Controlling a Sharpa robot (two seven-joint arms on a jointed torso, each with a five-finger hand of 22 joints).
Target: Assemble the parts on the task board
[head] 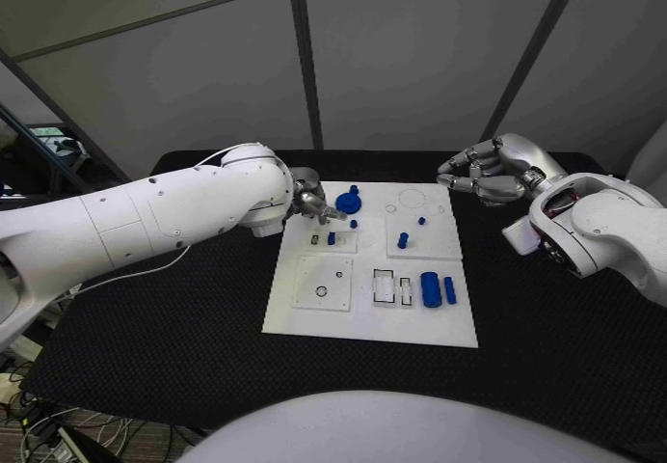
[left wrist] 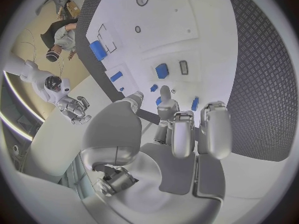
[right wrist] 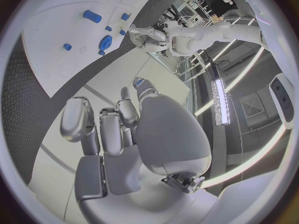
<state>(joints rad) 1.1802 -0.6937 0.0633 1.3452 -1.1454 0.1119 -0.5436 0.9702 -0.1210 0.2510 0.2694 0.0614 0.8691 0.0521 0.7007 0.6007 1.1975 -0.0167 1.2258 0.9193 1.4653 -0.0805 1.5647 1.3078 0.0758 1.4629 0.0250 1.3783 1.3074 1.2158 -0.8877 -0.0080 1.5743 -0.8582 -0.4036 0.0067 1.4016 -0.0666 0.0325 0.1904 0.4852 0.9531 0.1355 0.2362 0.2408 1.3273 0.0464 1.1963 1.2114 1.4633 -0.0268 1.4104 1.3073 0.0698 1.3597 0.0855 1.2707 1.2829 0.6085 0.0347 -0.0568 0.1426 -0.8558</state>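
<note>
White flat rectangular task board (head: 364,318) lies mid-bench on the black bench (head: 167,357), long axis running away from the robot; small blue parts sit on it: round blue disc with a peg just behind it at the far left corner, short upright blue pegs (head: 403,240) mid-board, blue cylinder (head: 431,289) lying flat near the right edge, its long axis along the board's length, a thinner blue bar (head: 449,290) just beside it, parallel. Left hand (head: 311,204) hangs over the board's far left corner just beside the disc, likely lining up a pick; fingers (left wrist: 182,134) extended, apart, nothing between them. Right hand (head: 490,174) hovers off the board's far right corner, fingers curled in, holding nothing; probably parked out of the way.
</note>
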